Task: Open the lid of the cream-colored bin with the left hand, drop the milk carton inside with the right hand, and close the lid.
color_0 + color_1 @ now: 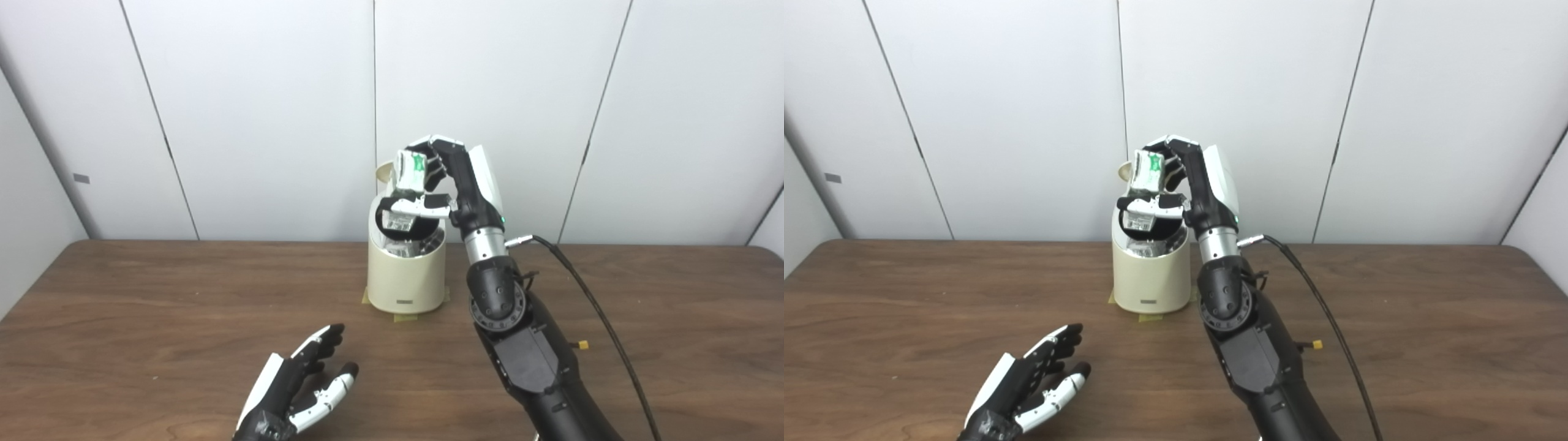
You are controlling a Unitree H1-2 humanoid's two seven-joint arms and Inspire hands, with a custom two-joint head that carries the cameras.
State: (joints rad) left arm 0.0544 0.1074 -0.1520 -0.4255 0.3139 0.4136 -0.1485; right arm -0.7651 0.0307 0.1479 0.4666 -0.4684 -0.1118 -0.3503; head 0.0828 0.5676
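Spanning foreground, brown wood table (153,294) – white panel wall (257,110) behind; right hand (450,177) clutches carton (411,171) over bin (405,275); left hand (297,392) spread, empty.

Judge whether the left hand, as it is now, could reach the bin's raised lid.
Probably yes: the left hand hovers open over the table, with bare tabletop up to the bin. The right hand, holding the milk carton, crowds the lid.
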